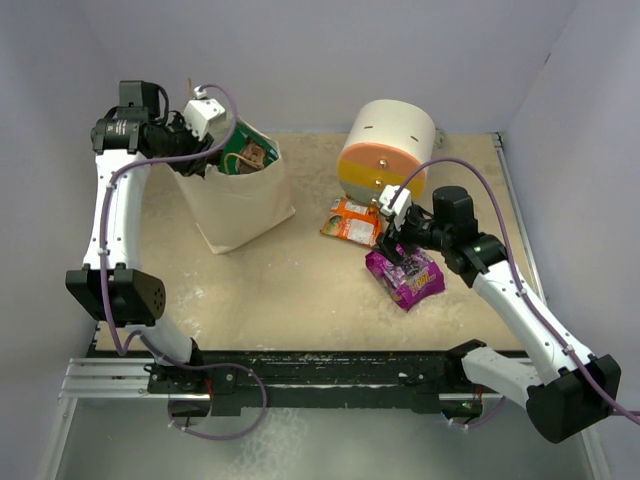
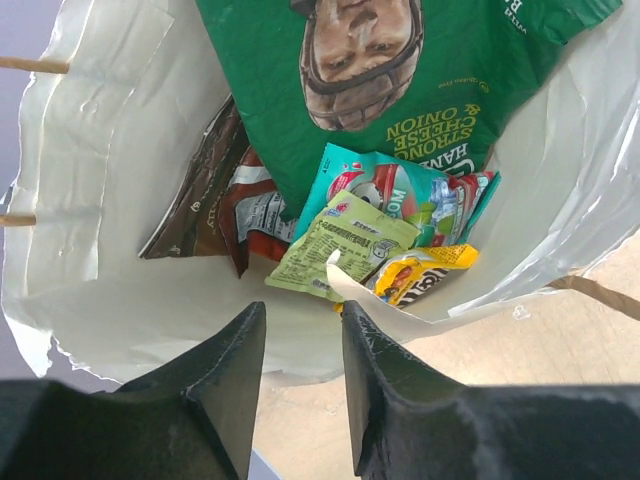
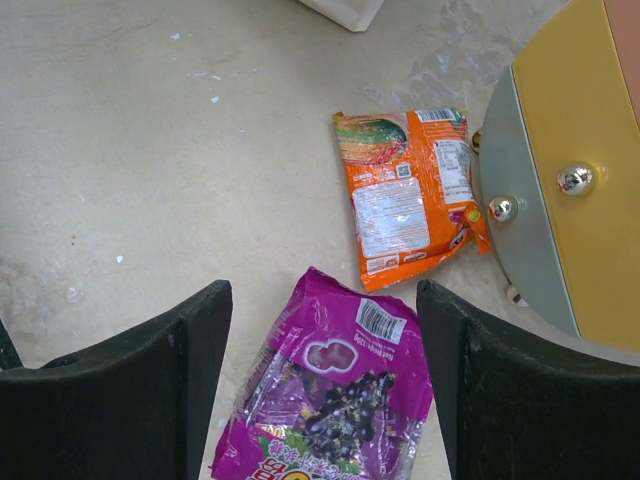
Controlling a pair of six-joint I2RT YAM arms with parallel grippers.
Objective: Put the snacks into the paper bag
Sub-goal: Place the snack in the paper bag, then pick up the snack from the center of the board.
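Note:
The cream paper bag [image 1: 240,205] stands at the back left. The left wrist view looks into it [image 2: 120,200]: a big green packet [image 2: 400,60], a teal candy packet [image 2: 410,195], a pale green-white packet [image 2: 340,245], a yellow-orange packet [image 2: 425,272], a brown chip bag [image 2: 200,210] and a red-white packet [image 2: 260,215] lie inside. My left gripper [image 2: 303,305] is open and empty at the bag's rim [image 1: 215,150]. My right gripper [image 3: 322,290] is open wide, well above the purple packet [image 3: 340,400] on the table [image 1: 408,278]. The orange packet [image 3: 405,195] lies just beyond [image 1: 352,222].
The round white-orange-yellow drawer unit [image 1: 388,150] stands behind the orange packet, almost touching it; its knobs show in the right wrist view [image 3: 560,200]. White walls close the back and both sides. A black rail [image 1: 320,375] runs along the near edge.

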